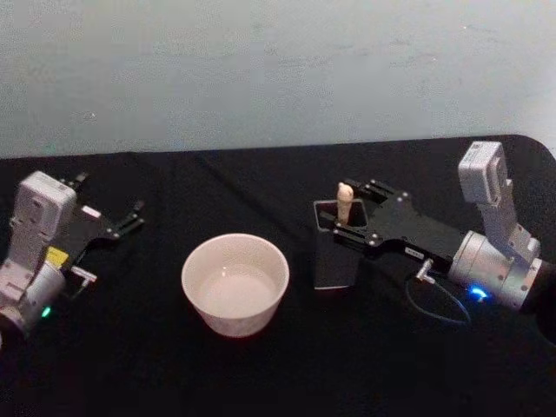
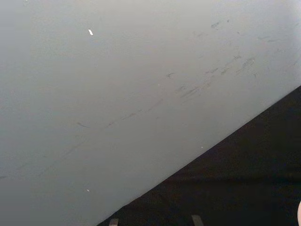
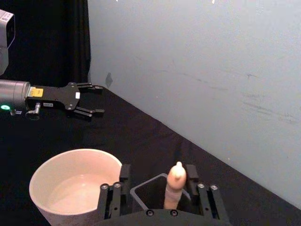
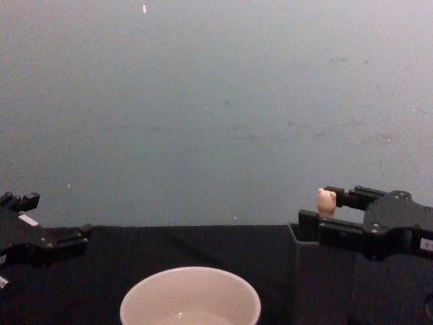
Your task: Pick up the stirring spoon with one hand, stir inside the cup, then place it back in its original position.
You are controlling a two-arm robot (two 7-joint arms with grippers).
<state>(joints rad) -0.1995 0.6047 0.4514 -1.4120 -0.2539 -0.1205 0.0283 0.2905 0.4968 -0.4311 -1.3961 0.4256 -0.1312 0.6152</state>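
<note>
Fingers of the right gripper [image 1: 347,207] stand apart on either side of the slim stirring spoon [image 1: 345,201], whose pale beige handle with a small bear head rises upright out of the tall dark grey square-mouthed box holder [image 1: 336,256]. In the right wrist view the black fingers [image 3: 191,173] flank the handle [image 3: 174,186] with a gap showing on each side, so nothing is clamped. From the chest view the bear head [image 4: 327,202] sits between the two finger bars [image 4: 342,232], just above the holder's rim [image 4: 318,271].

Just beside the holder, toward the robot's left, stands the wide round cream-white cup [image 1: 234,283] on the black-covered table [image 1: 174,373]; the two are apart, not touching.

Well off at the table's left side, the left gripper [image 1: 135,215] hangs idle, its fingers spread and empty, well apart from the cup.
</note>
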